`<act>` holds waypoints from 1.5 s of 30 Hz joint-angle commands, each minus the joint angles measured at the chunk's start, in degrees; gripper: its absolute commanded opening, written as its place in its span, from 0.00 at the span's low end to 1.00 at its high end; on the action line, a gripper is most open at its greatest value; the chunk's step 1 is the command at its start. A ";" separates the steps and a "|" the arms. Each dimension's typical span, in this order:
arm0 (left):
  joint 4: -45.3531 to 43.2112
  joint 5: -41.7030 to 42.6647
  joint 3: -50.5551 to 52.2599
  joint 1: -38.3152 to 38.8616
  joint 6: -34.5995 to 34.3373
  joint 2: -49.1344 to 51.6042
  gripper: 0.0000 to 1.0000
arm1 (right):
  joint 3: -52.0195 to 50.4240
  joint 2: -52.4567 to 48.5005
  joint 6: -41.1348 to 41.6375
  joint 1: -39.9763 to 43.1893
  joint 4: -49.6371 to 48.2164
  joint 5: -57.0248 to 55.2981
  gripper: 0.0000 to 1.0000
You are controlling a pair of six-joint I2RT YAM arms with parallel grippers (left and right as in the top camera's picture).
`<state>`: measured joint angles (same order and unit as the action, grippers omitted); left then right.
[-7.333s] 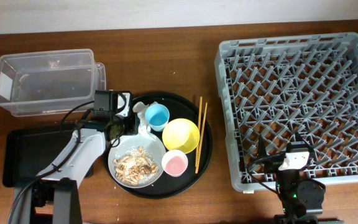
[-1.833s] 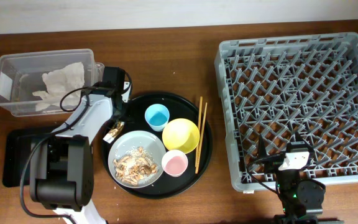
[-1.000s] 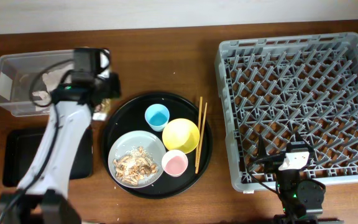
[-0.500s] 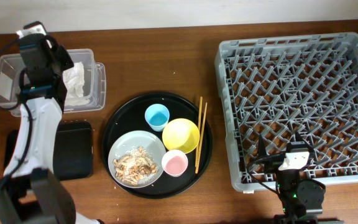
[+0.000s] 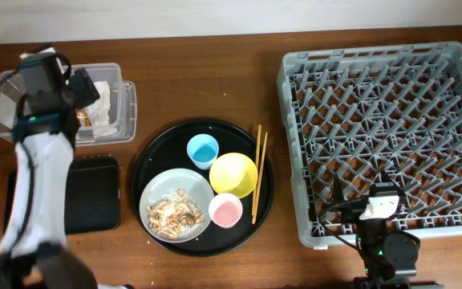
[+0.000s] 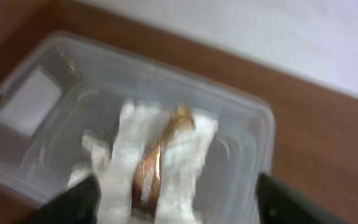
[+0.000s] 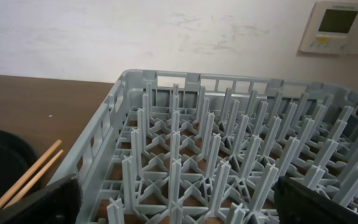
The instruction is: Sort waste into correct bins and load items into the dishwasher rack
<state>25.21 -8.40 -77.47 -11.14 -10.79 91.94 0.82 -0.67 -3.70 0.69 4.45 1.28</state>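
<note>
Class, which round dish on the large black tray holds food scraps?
The grey round plate: tan flaky scraps lie on it, while the small blue cup, small pink cup and yellow bowl are empty.

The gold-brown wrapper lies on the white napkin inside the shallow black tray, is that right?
Not quite. The wrapper is on the napkin, but both are inside the clear plastic box, not the black tray. The left wrist view shows it.
</note>
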 commanded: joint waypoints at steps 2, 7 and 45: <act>15.72 9.11 -0.48 -0.28 -9.73 -11.45 0.99 | -0.50 0.31 -0.39 -0.31 0.04 -0.50 0.99; 37.00 21.77 -0.39 0.24 -17.25 -14.71 0.99 | -0.50 0.31 -0.39 -0.31 0.04 -0.48 0.99; 48.85 7.52 -0.24 -4.09 -18.75 -14.43 0.99 | -0.50 0.31 6.36 -0.31 -3.17 31.65 0.99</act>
<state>73.97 -0.08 -77.84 -14.98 -28.60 77.36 0.78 -0.69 -1.45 0.69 1.65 13.26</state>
